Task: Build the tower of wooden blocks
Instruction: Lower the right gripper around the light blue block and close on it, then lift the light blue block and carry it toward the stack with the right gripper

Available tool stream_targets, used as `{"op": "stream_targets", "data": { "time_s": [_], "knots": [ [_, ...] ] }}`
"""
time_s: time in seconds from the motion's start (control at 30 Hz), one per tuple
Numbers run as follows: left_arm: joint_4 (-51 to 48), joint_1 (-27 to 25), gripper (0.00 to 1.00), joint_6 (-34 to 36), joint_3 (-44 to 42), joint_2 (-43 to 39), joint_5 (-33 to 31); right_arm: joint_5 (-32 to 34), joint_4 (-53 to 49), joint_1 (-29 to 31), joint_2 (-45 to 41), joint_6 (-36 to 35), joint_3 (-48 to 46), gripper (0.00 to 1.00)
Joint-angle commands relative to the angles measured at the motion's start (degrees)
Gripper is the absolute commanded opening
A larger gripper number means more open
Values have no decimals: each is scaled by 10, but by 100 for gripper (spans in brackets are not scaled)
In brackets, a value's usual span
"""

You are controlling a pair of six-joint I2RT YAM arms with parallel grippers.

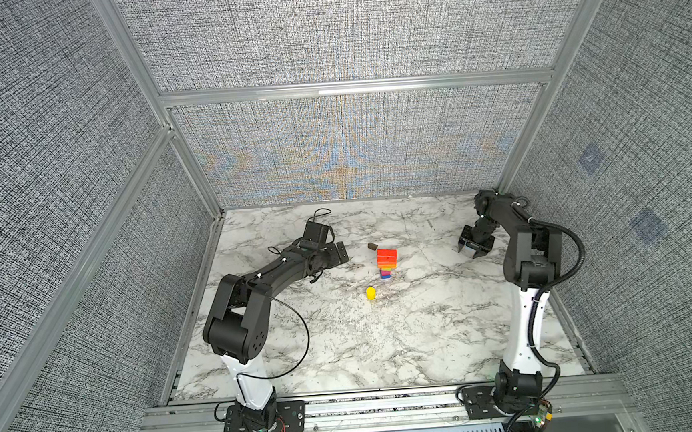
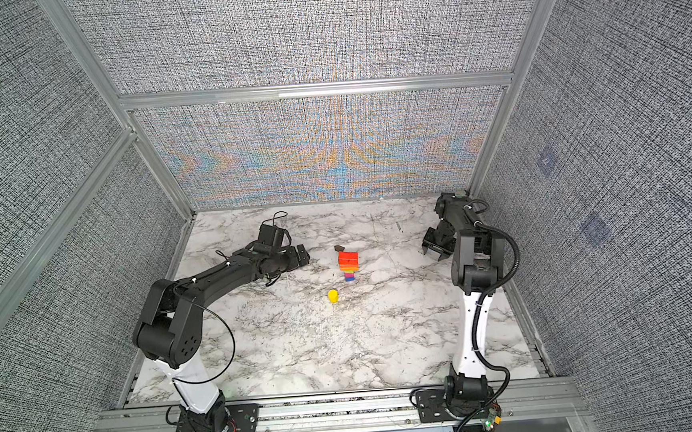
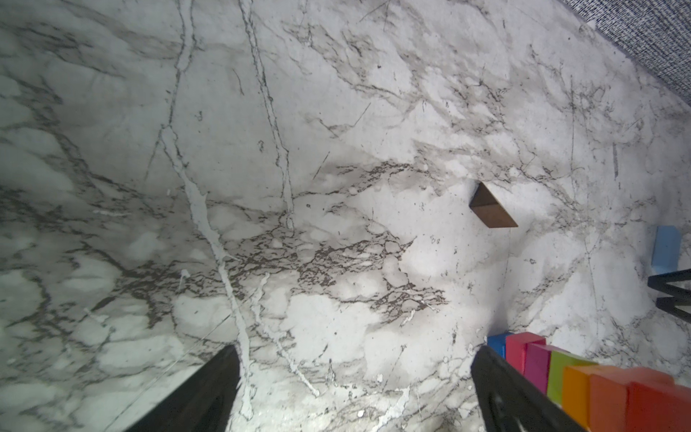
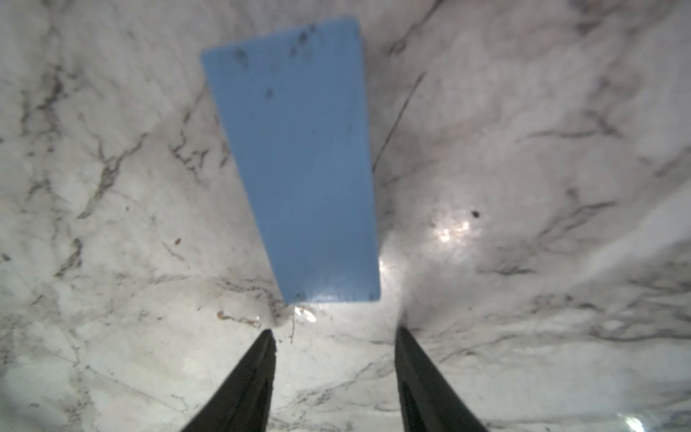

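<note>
Nearest the arm bases, a yellow block (image 1: pixel 370 293) (image 2: pixel 333 296) stands alone on the marble table (image 1: pixel 345 350), just in front of the tower (image 1: pixel 386 261) (image 2: pixel 348 262). The tower is upright mid-table. The left wrist view shows its stack (image 3: pixel 598 385): blue at the foot, then pink, magenta and green, with orange and red slabs on top.

To its left, the left gripper (image 1: pixel 343 254) (image 2: pixel 304 255) (image 3: pixel 355 349) is held raised above the tabletop, jaws spread wide and nothing between them.

Over at the right edge, the right gripper (image 1: pixel 471 252) (image 2: pixel 434 252) (image 4: pixel 335 331) points down at a light blue slab (image 4: pixel 299 161) (image 3: pixel 665 248) lying flat on the marble. Its fingers are apart and the slab's near end lies just beyond the tips; the blurred wrist view probably shows no contact.

Farthest back, a dark brown block (image 1: pixel 372 246) (image 2: pixel 339 248) (image 3: pixel 493 209) rests on the table just behind the tower, apart from it.
</note>
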Motion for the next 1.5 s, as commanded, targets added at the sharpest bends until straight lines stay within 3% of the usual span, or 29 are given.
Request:
{"op": "stream_targets", "data": {
  "time_s": [0.0, 0.13, 0.23, 0.47, 0.7, 0.93, 1.17, 1.3, 1.47],
  "knots": [
    [14, 1, 98, -3, -8, -11, -3, 19, 164, 9, -68, 49, -107, 61],
    [28, 2, 98, -9, -18, -14, -2, -15, 386, 12, -164, 146, -293, 69],
    [33, 3, 98, -12, -20, -12, 5, -16, 521, 13, -182, 230, -376, 71],
    [40, 5, 98, -10, -29, -16, 4, 64, 638, 14, -195, 302, -438, 74],
    [47, 8, 98, -11, -30, -9, 13, 120, 666, 12, -213, 362, -481, 74],
    [49, 8, 98, -12, -26, 0, 22, 131, 644, 8, -215, 355, -475, 74],
    [49, 10, 98, -12, -25, 5, 21, 14, 726, 5, -144, 361, -451, 68],
    [48, 11, 99, -12, -24, 8, 22, 4, 765, 6, -127, 383, -454, 67],
    [49, 13, 98, -12, -21, 15, 26, -11, 728, 9, -100, 385, -416, 65]
  ]
}}
